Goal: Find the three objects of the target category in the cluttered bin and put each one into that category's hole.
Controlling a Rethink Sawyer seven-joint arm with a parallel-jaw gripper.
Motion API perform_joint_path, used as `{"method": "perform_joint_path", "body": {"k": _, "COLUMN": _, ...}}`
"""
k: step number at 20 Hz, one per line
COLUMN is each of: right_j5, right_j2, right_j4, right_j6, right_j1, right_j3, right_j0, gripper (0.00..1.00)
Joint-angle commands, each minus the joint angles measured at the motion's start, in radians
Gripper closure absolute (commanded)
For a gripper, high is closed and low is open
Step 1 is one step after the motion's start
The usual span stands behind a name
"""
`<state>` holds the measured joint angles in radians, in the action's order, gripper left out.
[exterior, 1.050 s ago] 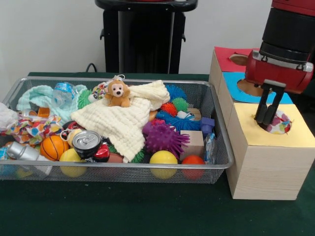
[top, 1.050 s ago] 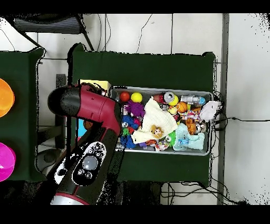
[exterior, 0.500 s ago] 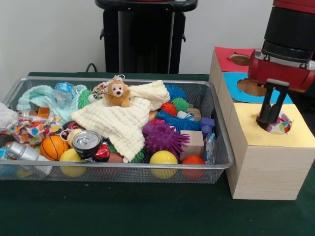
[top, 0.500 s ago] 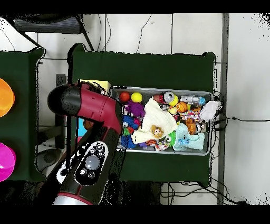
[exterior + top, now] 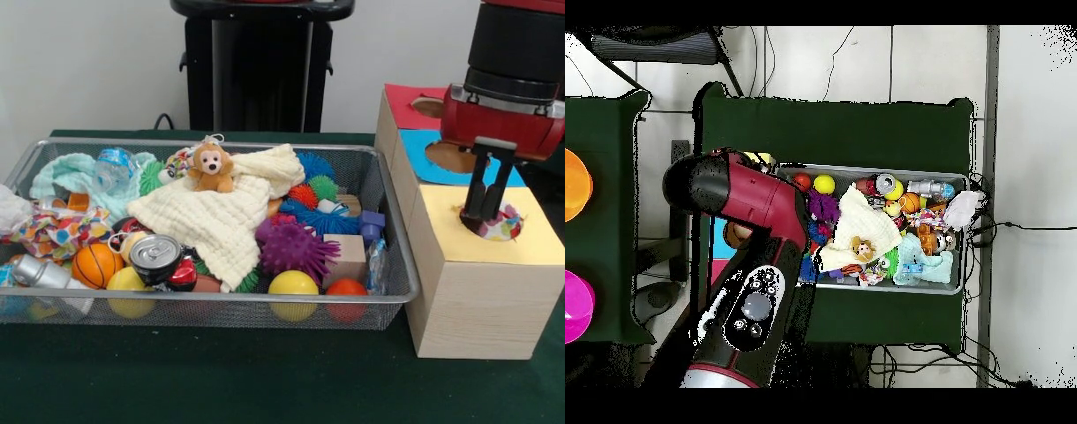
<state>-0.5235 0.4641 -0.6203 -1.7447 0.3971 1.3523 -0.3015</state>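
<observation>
1. Hand (image 5: pixel 482 212) stands over the yellow hole, fingers close together, apparently empty.
2. Patterned cloth (image 5: pixel 501 223) sits partly in that hole (image 5: pixel 472 231).
3. Bin (image 5: pixel 399 281) stays full; judged one delivery nearly done.

I see the wire bin (image 5: pixel 393 265) on the surface (image 5: pixel 221 380), the box with holes (image 5: pixel 477 283) just right of it. In the bin, the plush monkey (image 5: pixel 211 168) sits on a cloth (image 5: pixel 221 221).
</observation>
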Motion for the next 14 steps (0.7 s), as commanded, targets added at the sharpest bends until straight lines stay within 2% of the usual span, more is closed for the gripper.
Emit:
{"method": "perform_joint_path", "body": {"k": 1, "right_j5": -0.070, "right_j2": -0.153, "right_j4": -0.018, "right_j6": -0.227, "right_j1": -0.005, "right_j3": 0.120, "right_j0": 0.025, "gripper": 1.00}}
{"method": "perform_joint_path", "body": {"k": 5, "right_j5": -0.082, "right_j2": -0.178, "right_j4": -0.024, "right_j6": -0.228, "right_j1": -0.026, "right_j3": 0.123, "right_j0": 0.035, "gripper": 1.00}}
{"method": "perform_joint_path", "body": {"k": 14, "right_j5": -0.068, "right_j2": -0.222, "right_j4": -0.043, "right_j6": -0.240, "right_j1": -0.008, "right_j3": 0.166, "right_j0": 0.038, "gripper": 1.00}}
